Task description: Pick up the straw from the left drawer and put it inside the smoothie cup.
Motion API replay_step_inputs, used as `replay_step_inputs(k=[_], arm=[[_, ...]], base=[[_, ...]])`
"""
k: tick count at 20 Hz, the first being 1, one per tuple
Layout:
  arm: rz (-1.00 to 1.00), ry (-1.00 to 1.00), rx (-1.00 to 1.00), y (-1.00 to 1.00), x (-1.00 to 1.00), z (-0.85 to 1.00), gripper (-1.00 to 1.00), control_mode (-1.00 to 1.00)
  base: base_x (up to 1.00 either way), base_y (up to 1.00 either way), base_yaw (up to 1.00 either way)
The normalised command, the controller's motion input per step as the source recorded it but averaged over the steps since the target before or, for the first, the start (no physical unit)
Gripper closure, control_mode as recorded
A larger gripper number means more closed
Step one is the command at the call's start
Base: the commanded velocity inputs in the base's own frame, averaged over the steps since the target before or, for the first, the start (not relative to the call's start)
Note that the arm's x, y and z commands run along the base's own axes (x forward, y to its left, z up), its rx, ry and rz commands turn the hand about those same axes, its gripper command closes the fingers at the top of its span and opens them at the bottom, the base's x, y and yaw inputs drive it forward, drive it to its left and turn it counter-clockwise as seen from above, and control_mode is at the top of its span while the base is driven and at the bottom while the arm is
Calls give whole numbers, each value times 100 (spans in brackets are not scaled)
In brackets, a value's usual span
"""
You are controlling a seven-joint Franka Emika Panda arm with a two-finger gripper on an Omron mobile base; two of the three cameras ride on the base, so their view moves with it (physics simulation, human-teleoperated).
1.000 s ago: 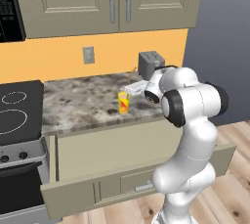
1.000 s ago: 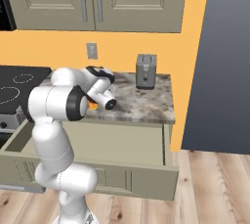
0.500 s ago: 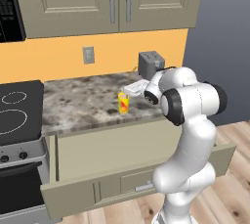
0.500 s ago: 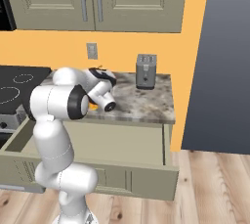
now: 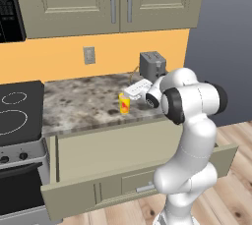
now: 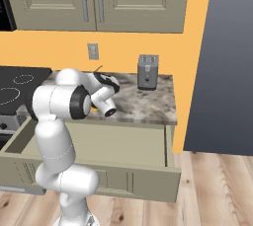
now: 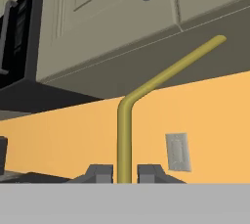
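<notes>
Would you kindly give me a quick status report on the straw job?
Gripper shut on the straw, above the counter. Smoothie cup upright beside the hand, no straw in it. Left drawer open. Nothing blocking.

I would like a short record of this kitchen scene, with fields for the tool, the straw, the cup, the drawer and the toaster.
tool: shut on the straw, held above the counter
straw: bent, rising from between the fingers
smoothie cup: yellow, upright on the counter, no straw inside yet
left drawer: pulled open below the counter
toaster: grey, at the back of the counter by the wall
</notes>
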Motion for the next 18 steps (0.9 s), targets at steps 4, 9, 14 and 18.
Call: replay_step_inputs(k=[4,9,14,18], arm=[[-2,-8,0,0,9,0,100,-100],[-2,-6,0,0,12,0,100,-100],[-2,-4,0,0,4,0,100,-100],[-1,-2,0,0,2,-1,100,-100]], base=[[0,0,0],[0,0,0],[0,0,0],[0,0,0]])
